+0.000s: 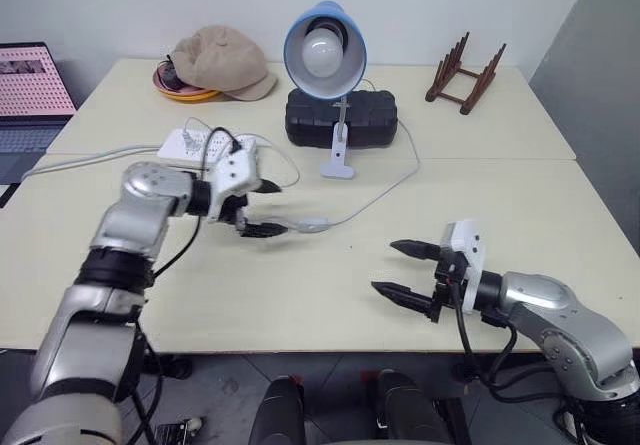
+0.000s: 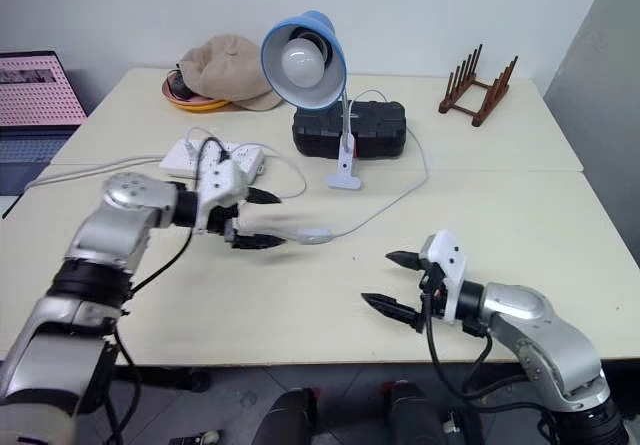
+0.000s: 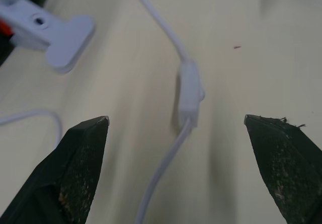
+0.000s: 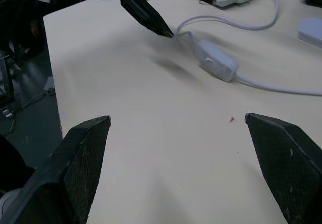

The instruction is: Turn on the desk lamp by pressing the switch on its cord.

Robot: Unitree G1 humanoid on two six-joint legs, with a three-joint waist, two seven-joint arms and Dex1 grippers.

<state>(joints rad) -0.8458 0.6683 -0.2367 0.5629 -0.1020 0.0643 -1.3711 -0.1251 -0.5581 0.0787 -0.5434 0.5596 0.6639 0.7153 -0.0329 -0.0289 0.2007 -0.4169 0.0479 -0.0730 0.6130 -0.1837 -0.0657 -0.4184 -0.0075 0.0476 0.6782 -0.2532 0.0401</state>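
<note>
Your left gripper hovers over the bench with its 2 fingers apart and nothing between them, pointing right toward the switch. The switch lies flat on the bench below and just beyond the fingertips; they do not touch it. In the left wrist view the switch sits between and beyond the 2 fingertips.

The cord runs from the switch rightward and far, curving round toward the black case; its other end loops left toward the power strip.

The lamp stands at the far middle, its white base just near of the black case, its blue shade facing you with the bulb unlit.

Your right gripper is at the near right, well apart from the switch, its 2 fingers wide apart and empty, pointing left.

At the far left, a cap rests on an orange dish. A wooden rack stands at the far right. A laptop is at the left edge.
</note>
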